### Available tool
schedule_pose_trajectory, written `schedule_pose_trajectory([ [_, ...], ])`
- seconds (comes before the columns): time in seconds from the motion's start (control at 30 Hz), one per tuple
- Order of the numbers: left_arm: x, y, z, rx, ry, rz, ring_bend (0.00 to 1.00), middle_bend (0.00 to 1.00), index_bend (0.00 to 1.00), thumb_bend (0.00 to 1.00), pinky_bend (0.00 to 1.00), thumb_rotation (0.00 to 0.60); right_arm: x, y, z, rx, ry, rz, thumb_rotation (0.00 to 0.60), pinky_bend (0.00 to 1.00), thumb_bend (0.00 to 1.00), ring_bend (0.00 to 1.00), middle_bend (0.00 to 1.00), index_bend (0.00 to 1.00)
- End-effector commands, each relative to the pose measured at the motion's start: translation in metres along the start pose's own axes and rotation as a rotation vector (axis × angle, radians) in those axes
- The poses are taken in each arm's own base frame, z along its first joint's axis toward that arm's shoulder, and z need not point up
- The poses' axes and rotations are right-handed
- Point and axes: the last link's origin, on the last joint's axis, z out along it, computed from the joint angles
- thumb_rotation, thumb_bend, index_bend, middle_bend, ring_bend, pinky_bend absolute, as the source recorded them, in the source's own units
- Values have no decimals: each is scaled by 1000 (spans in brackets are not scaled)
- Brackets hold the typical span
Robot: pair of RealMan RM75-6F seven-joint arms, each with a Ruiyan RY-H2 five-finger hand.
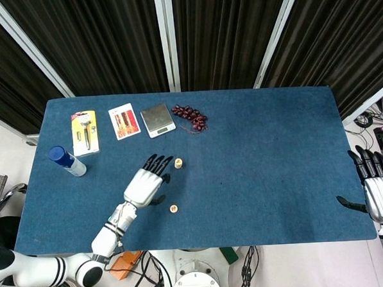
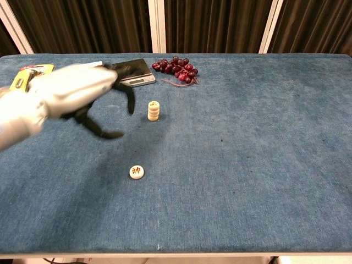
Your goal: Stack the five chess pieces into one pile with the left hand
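A small pile of round wooden chess pieces stands upright on the blue table; from above it shows as one disc. A single piece with a red character lies flat nearer the front edge, also seen in the head view. My left hand hovers left of the pile, blurred, fingers spread and holding nothing. In the head view this left hand sits left of the pile and the lone piece. My right hand rests open beyond the table's right edge.
A bunch of dark grapes and a small scale lie behind the pile. Further left are a card, a yellow package and a blue-capped bottle.
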Motion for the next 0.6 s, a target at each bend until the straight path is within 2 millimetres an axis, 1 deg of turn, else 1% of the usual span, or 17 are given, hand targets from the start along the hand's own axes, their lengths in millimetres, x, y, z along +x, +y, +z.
schedule_pose_trajectory([
  [0.03,-12,3,-13,-11,-21,-6,0,7,429,243,0,600,0,-1,0,4,1,-1,600,1,56,0,0,0],
  [0.13,-24,6,-18,-17,-58,3,0,6,429,250,0,600,0,-2,0,7,2,-2,600,0,56,0,0,0],
  [0.3,-37,13,-22,-26,-90,0,0,5,429,260,0,600,0,-3,0,7,1,-2,600,0,57,0,0,0],
  [0.6,-44,29,-16,-55,-104,-5,0,0,429,269,0,600,-1,-4,0,11,-2,-3,600,0,56,0,0,0],
])
